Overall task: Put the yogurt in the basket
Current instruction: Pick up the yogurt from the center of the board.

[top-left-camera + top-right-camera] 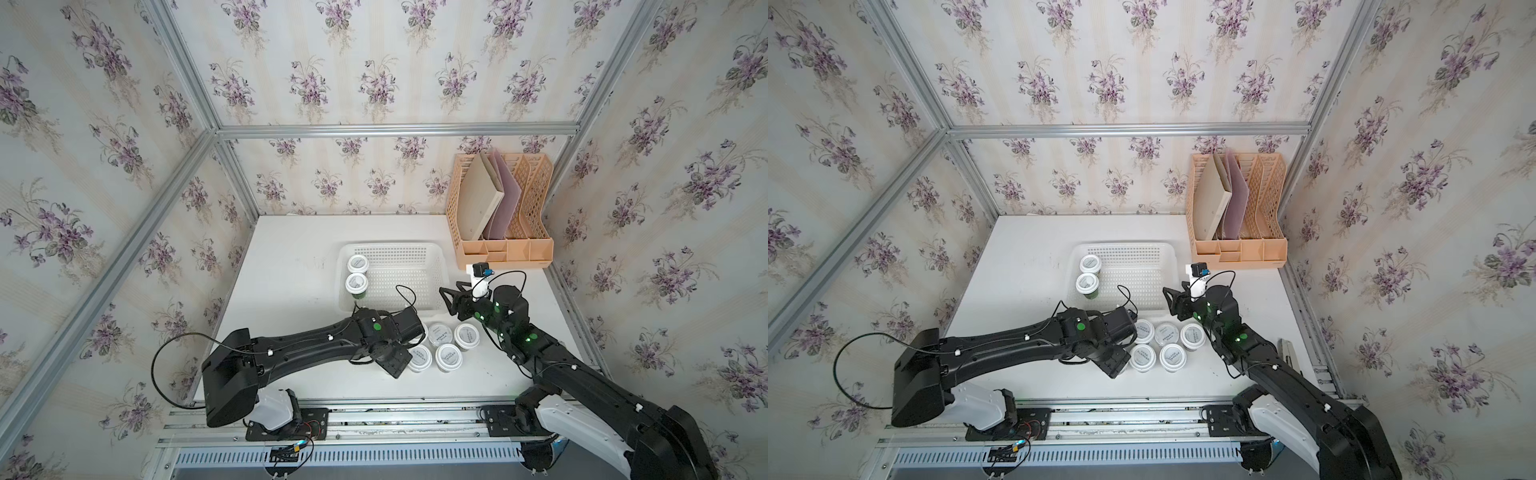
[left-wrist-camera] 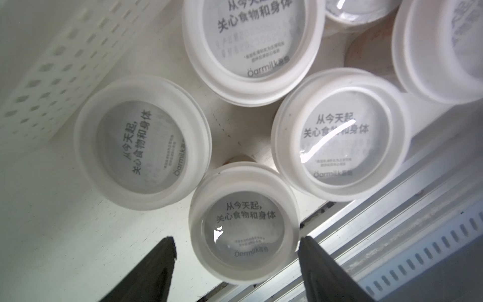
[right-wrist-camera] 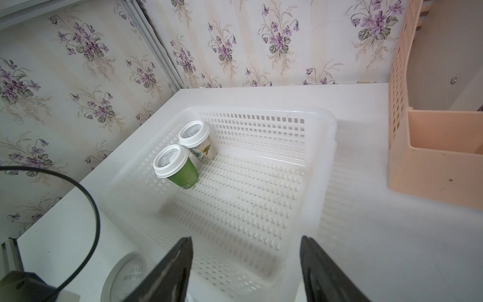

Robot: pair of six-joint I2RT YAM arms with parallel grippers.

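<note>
Two yogurt cups (image 1: 358,263) (image 1: 356,283) stand upright in the white basket (image 1: 439,254) at its left end; the right wrist view shows them too (image 3: 175,167). Several more yogurt cups (image 1: 448,356) cluster on the table in front of the basket. My left gripper (image 2: 236,240) points down over the cluster's front left and is open around one cup (image 2: 243,222). One finger is at the lid's edge and the other stands a gap away. In both top views that cup is hidden under the gripper (image 1: 395,361). My right gripper (image 1: 453,296) is open and empty over the basket's near right corner (image 3: 308,235).
A peach-orange file rack (image 1: 505,249) with folders stands at the back right, close to the basket's far right corner. The metal rail (image 1: 374,415) runs along the table's front edge, just in front of the cup under my left gripper. Wallpapered walls close in three sides.
</note>
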